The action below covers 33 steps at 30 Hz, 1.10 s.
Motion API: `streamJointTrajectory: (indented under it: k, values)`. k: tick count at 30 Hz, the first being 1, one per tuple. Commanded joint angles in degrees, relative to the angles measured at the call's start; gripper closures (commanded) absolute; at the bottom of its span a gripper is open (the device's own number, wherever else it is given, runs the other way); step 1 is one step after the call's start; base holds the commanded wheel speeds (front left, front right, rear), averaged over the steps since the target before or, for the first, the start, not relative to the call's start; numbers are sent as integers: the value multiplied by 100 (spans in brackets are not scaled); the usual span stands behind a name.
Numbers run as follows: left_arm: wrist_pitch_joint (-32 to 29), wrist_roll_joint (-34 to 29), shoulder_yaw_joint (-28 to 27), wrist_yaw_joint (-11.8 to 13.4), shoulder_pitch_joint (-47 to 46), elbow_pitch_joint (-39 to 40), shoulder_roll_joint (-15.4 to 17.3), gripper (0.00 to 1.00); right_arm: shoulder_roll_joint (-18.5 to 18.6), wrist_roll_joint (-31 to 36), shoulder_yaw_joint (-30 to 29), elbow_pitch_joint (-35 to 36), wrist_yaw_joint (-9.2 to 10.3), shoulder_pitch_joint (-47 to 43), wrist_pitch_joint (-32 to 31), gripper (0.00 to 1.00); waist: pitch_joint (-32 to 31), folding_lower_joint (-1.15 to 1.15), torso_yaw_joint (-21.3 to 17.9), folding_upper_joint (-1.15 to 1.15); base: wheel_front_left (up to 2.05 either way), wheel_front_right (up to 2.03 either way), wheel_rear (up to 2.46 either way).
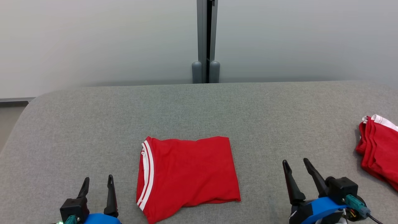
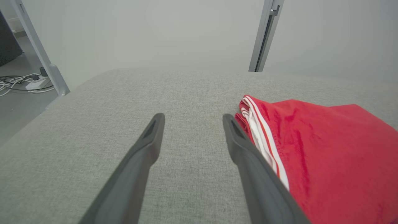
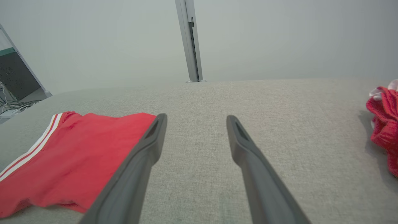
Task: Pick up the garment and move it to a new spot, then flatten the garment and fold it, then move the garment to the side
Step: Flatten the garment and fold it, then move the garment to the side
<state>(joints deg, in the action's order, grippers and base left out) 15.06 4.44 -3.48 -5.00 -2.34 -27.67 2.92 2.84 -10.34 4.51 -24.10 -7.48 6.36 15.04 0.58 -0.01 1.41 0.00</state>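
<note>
In the head view we saw the garment [image 1: 186,174] lying folded as a red rectangle on the grey cushion [image 1: 199,109], with its striped band [image 1: 145,174] on the left side. The left gripper [image 1: 98,177] stood just left of the garment and the right gripper [image 1: 295,160] well to its right. Both had their fingers spread and held nothing. We judged that the folding was finished and only the move aside was left. Far right of the garment lay another red cloth [image 1: 377,149], probably where finished pieces go. In the left wrist view the band was just beside one finger; we could not tell if they touched. In the right wrist view the garment lay left of the spread fingers.
</note>
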Motion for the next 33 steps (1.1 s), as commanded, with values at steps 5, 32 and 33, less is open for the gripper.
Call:
streamJointTrajectory:
  k: [5, 32, 33]
  values:
    - [12, -58, -88, 85, 115, 77, 1, 0, 15, 20, -177, 79, -3, -210, 17, 0, -89, 1, -65, 0, 0, 0, 0]
    - [12, 65, 257, -160, -183, 14, 29, 0, 19, -866, 719, -1084, -3, 592, 16, 0, 583, 1, 893, 0, 0, 0, 0]
    - [12, 65, 255, -167, -226, 2, 51, 0, 21, -906, 699, -1176, -3, 718, 16, 0, 650, 1, 991, 0, 0, 0, 0]
